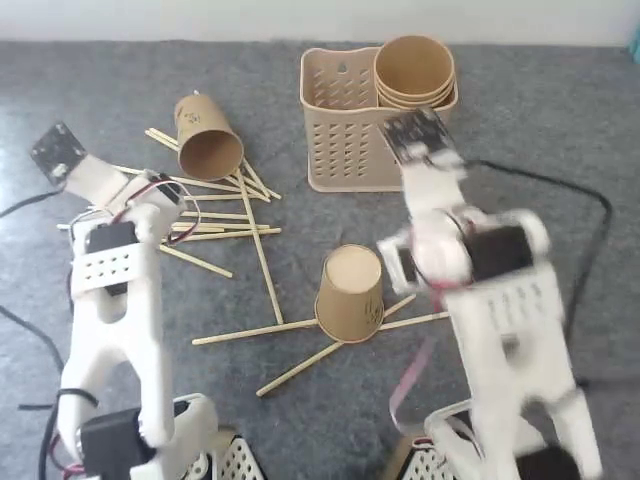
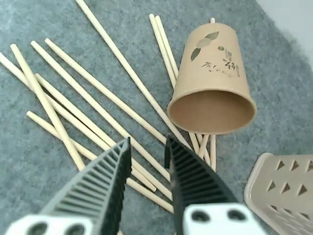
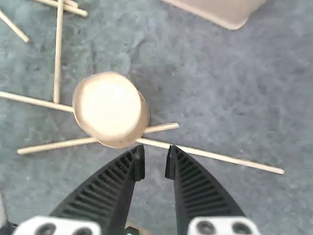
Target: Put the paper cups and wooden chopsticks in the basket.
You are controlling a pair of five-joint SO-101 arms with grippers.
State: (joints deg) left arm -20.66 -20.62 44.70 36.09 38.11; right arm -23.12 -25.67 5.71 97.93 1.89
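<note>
A paper cup (image 2: 210,81) lies on its side with its mouth toward my left gripper (image 2: 146,144), among several wooden chopsticks (image 2: 98,98). That gripper hovers over the chopsticks, narrowly open and holding nothing. In the high view this cup (image 1: 207,138) lies left of the basket (image 1: 340,140), which holds stacked cups (image 1: 413,70). A second cup (image 3: 110,108) stands upside down on crossed chopsticks (image 3: 215,156), just ahead of my right gripper (image 3: 154,152). The right gripper's fingers stand a small gap apart with nothing between them. The same cup (image 1: 350,293) sits mid-table.
Loose chopsticks (image 1: 225,215) spread over the grey cloth between the left arm (image 1: 110,270) and the basket. A black cable (image 1: 570,190) runs along the right side. The basket's corner (image 2: 288,191) shows close to the lying cup.
</note>
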